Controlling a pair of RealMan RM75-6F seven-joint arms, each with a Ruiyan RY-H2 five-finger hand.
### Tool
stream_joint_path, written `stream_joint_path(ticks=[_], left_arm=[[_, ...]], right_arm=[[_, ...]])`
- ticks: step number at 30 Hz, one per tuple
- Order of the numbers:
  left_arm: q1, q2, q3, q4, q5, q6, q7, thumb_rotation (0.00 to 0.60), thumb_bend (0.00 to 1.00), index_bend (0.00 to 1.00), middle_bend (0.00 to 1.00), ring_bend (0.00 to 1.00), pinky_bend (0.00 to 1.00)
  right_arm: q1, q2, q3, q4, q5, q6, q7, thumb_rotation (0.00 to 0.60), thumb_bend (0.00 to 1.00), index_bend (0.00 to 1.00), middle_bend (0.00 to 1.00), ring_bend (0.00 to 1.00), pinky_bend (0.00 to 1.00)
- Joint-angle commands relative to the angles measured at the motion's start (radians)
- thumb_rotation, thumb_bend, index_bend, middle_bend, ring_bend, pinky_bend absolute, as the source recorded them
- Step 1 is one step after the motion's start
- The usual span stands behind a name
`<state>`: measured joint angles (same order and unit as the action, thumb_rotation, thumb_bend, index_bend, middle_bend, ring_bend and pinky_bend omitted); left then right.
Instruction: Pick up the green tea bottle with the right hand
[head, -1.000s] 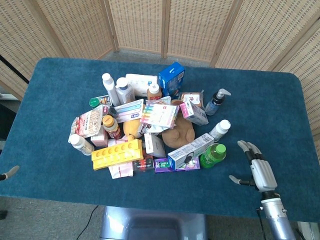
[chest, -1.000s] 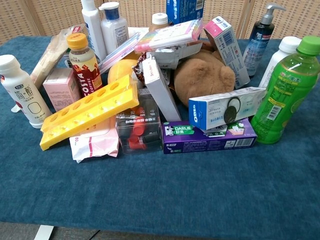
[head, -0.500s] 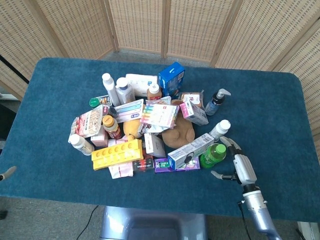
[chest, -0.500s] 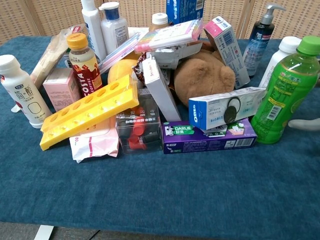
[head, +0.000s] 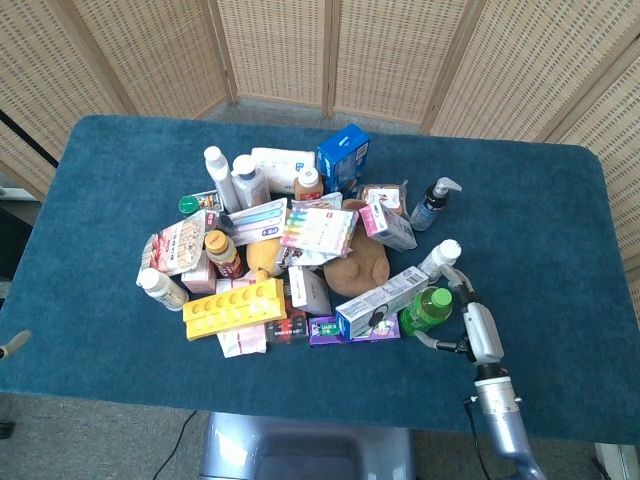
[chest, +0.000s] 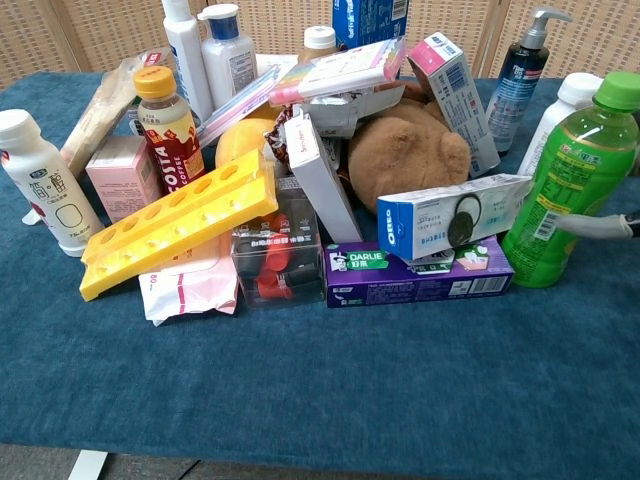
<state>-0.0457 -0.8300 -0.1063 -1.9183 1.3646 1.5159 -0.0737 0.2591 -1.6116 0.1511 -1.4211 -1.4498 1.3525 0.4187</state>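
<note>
Green tea bottle standing upright at the right edge of the pile, toward the tabletop's near edge. Right hand closing in just beside it, fingers spread wide, one fingertip touching the label. Wrapping mid-body squarely; avoiding the white bottle just behind.

A woven rattan folding screen stands behind the blue table.
</note>
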Motion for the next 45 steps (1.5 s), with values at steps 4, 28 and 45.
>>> stream_joint_path(ticks=[4,28,45], left_arm=[[0.004,0.001,0.000,-0.003,0.001,0.006,-0.001,0.600,0.00,0.00,0.00,0.00,0.00],[0.006,0.006,-0.004,0.002,-0.003,0.005,-0.021,0.600,0.00,0.00,0.00,0.00,0.00],[0.007,0.014,-0.001,-0.002,0.002,-0.004,-0.038,0.600,0.00,0.00,0.00,0.00,0.00]], right_arm=[[-0.013,-0.069,-0.003,0.062,-0.004,0.038,0.027,0.600,0.00,0.11,0.60,0.44,0.65],[-0.025,-0.109,0.041,0.075,-0.039,0.163,0.010,0.600,0.00,0.53,0.96,0.66,0.67],[-0.003,0.016,0.106,-0.273,-0.102,0.234,-0.190,0.600,0.00,0.54,0.98,0.67,0.67]])
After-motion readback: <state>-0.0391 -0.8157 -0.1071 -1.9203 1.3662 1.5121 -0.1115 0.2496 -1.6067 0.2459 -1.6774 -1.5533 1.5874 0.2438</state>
